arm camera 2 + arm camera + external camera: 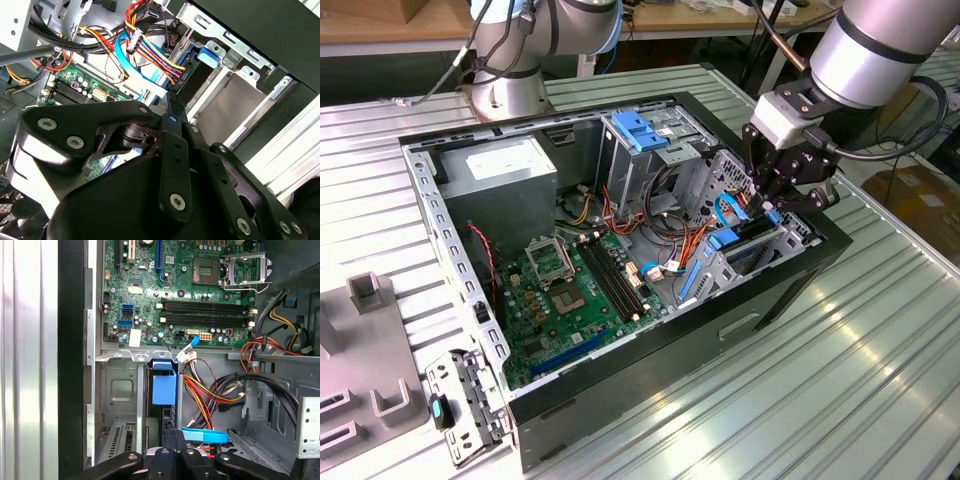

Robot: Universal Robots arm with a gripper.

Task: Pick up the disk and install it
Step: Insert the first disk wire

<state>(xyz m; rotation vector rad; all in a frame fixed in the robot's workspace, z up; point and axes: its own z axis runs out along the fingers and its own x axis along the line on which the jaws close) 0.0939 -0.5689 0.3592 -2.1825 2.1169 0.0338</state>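
The claw (767,203) is hanging over the disk (740,238) in the case (800,285) bay; it is closed, but whether it grips anything cannot be told. Disk: rigid, fairly heavy, shock-sensitive; hold the blue frame edges.

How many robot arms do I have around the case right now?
2. The rear arm stands behind the computer case, exterior view's left; the working arm reaches over its drive-bay end, exterior view's right. More may be off-frame.
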